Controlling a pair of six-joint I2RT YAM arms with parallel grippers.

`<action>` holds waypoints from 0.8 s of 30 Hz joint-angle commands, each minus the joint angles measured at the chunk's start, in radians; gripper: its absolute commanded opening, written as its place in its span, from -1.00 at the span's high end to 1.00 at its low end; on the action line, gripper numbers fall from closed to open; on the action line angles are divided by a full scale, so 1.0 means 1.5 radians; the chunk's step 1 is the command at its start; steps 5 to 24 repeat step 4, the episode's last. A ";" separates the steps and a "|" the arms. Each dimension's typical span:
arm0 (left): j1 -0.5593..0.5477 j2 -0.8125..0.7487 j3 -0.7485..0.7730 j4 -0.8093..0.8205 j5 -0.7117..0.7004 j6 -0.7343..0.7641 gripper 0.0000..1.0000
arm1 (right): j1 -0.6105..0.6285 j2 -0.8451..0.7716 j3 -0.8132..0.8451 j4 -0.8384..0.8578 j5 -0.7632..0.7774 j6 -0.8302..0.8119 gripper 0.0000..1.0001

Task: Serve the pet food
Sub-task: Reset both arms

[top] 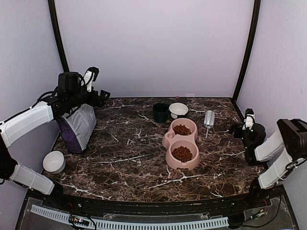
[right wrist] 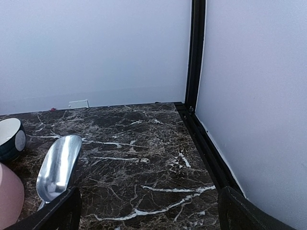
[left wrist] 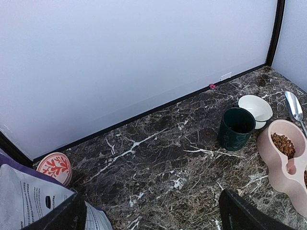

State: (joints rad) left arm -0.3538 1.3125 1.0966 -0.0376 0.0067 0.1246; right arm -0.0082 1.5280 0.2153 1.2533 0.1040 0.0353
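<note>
Both sets of my fingers are spread wide and I am holding nothing. My left fingers [left wrist: 242, 213] hang up high over the left side of the table [top: 129, 158]. The purple and grey bag [top: 79, 127] stands just under them and a bit to their left, and I see none of it between them. My right fingers [right wrist: 244, 213] are low at the right side of the table, and the shiny metal scoop [top: 209, 119] lies flat just in front of them, a little to their left. The pet food [top: 182, 153] is out in the middle, between my two sets of fingers. It sits in little brown heaps in both cups of the pink double bowl [top: 169, 140]. The bowl is to the right of my left fingers and to the left of my right ones. Past the bowl, a dark green mug [top: 160, 112] and a small white bowl [top: 179, 109] stand close together. I think the job is as good as done, because both cups have food in them, the scoop is put down and the bag stands up. I see no spilled bits on the table, though they would be hard to spot on the dark stone. I think all that is left is to bring my arms home.
</note>
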 commanded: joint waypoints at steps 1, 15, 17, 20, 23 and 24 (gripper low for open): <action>-0.003 -0.027 -0.006 0.006 0.000 0.007 -0.98 | -0.006 0.003 0.012 0.010 -0.009 0.002 -0.99; -0.003 -0.038 -0.009 0.005 -0.001 0.008 -0.98 | -0.006 0.002 0.011 0.012 -0.008 0.002 -0.99; -0.003 -0.038 -0.009 0.005 -0.001 0.008 -0.98 | -0.006 0.002 0.011 0.012 -0.008 0.002 -0.99; -0.003 -0.038 -0.009 0.005 -0.001 0.008 -0.98 | -0.006 0.002 0.011 0.012 -0.008 0.002 -0.99; -0.003 -0.038 -0.009 0.005 -0.001 0.008 -0.98 | -0.006 0.002 0.011 0.012 -0.008 0.002 -0.99; -0.003 -0.038 -0.009 0.005 -0.001 0.008 -0.98 | -0.006 0.002 0.011 0.012 -0.008 0.002 -0.99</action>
